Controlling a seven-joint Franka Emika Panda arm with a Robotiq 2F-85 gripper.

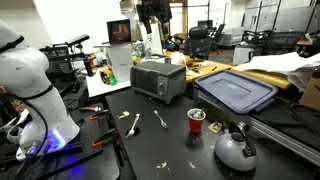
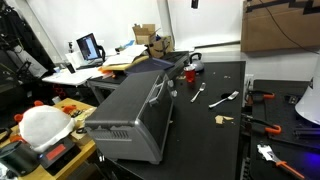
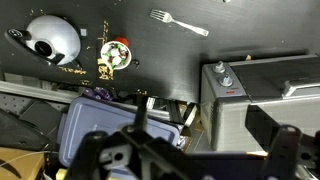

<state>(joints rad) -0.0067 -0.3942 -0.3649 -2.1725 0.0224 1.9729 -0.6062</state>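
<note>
Claw (image 1: 152, 13) gapes high above toaster oven (image 1: 158, 78), fork (image 3: 178, 22), kettle (image 3: 52, 38), cup (image 3: 116, 53).

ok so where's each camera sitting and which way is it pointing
Exterior view: beside the black table, facing across it at the toaster oven, red cup and kettle; the gripper hangs at the top.
Exterior view: close beside the toaster oven, looking along the table; hardly any robot shows.
Wrist view: high up, looking down on the kettle, cup and fork; open gripper at the bottom.
Shared: all show the toaster oven and red cup.
</note>
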